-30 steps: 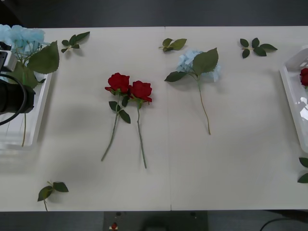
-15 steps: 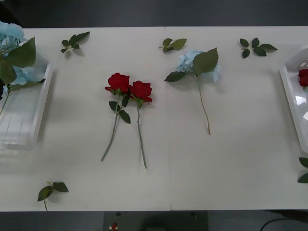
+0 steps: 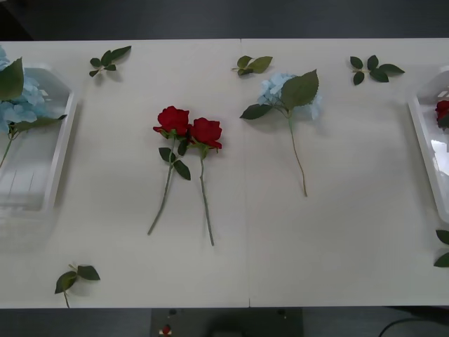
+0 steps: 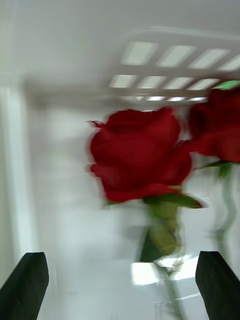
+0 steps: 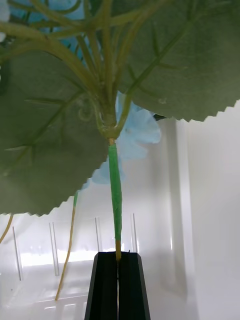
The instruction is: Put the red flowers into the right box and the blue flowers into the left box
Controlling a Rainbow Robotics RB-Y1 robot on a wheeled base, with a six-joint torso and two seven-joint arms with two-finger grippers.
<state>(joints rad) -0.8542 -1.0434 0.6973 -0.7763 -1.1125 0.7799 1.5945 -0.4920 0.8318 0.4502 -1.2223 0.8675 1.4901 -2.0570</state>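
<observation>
Two red flowers [image 3: 189, 130] lie side by side at the table's middle, with one blue flower [image 3: 287, 93] to their right. My left gripper [image 5: 118, 260] is shut on the green stem of a blue flower [image 5: 135, 130], hanging over the left box [image 5: 175, 200]. That left box [image 3: 62, 140] holds blue flowers [image 3: 21, 105] at the table's left edge. My right gripper [image 4: 122, 260] is open over the right box [image 4: 60, 175], just above a red bloom [image 4: 137, 155], with part of a second one [image 4: 220, 130] beside it. A red flower [image 3: 443, 110] shows in the right box [image 3: 421, 140].
Loose green leaf sprigs lie at the back left [image 3: 109, 59], back middle [image 3: 252, 64], back right [image 3: 373, 69], front left [image 3: 74, 276] and front right edge [image 3: 443, 247]. Bare table spans the front between the flower stems and the near edge.
My left arm has drawn back out of the front view's left edge, and the blue flower it holds has shifted left over the left box. The table flowers have not moved.
</observation>
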